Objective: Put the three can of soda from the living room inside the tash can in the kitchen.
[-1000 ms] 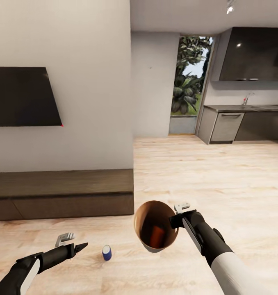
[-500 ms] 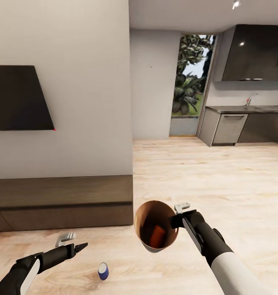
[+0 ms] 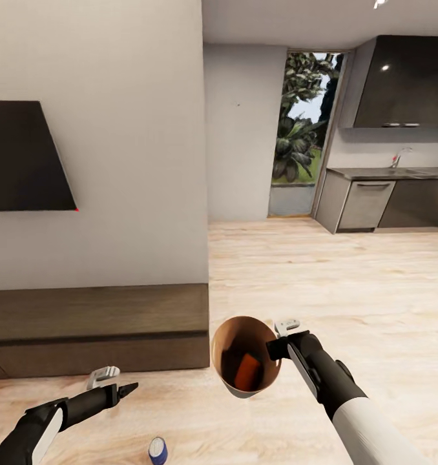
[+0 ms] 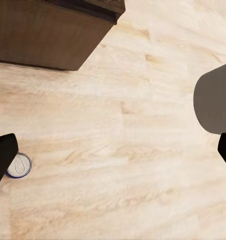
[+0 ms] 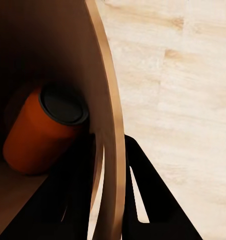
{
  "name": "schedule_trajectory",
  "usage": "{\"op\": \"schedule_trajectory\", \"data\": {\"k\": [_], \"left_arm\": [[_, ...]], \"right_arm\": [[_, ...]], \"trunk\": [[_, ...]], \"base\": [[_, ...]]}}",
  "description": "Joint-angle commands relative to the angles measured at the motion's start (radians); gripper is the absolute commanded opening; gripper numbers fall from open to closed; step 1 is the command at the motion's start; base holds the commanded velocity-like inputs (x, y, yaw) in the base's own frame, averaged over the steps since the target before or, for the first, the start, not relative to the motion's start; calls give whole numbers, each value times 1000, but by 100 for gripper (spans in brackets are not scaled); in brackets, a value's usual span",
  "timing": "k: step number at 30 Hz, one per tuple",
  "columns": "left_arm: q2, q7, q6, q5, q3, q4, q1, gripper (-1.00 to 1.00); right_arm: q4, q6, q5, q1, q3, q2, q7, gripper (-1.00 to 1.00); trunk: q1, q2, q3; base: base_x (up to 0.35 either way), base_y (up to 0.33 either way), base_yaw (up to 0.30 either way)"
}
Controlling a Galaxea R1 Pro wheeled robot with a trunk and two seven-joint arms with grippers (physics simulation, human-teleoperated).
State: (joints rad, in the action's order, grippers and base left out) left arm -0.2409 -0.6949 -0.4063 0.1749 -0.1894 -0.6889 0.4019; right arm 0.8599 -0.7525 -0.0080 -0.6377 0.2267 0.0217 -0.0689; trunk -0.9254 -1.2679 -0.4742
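One orange can (image 3: 247, 371) (binned), one blue can (image 3: 157, 451)

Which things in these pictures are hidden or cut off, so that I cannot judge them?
- Blue soda can: head view, its bottom is cut off by the picture's lower edge.
- Trash can: dark inside; one orange can shows, whether more lie beneath cannot be told.
- Left gripper: head view, open or shut unclear.
- Television: cut off at the left edge.
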Motion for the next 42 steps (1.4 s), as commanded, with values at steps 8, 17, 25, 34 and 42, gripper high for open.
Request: {"op": "schedule_trajectory", "data": {"k": [8,17,25,34,42], "left_arm": [[3,115,285,1,5,144,0,100],[127,535,331,0,64,170,0,100],[131,546,332,0,69,168,0,100],[132,547,333,0,68,165,0,100],[132,547,334,0,68,163,0,100]], "right_arm": [[1,1,-12,0,-2,0,-2,-100],[5,-98,-10,-25,-159,30,35,-100],[5,-142,-10,-36,-205,45,53,-100],[5,-148,-11,-37,-211,50,54,-100],[5,-148,-12,-37,-211,50,54,-100]], "trunk": [[0,0,0],[0,0,0],[0,0,0],[0,0,0],[0,0,0]], "base": [[11,0,0],[0,0,0],[0,0,0],[0,0,0],[0,0,0]]}}
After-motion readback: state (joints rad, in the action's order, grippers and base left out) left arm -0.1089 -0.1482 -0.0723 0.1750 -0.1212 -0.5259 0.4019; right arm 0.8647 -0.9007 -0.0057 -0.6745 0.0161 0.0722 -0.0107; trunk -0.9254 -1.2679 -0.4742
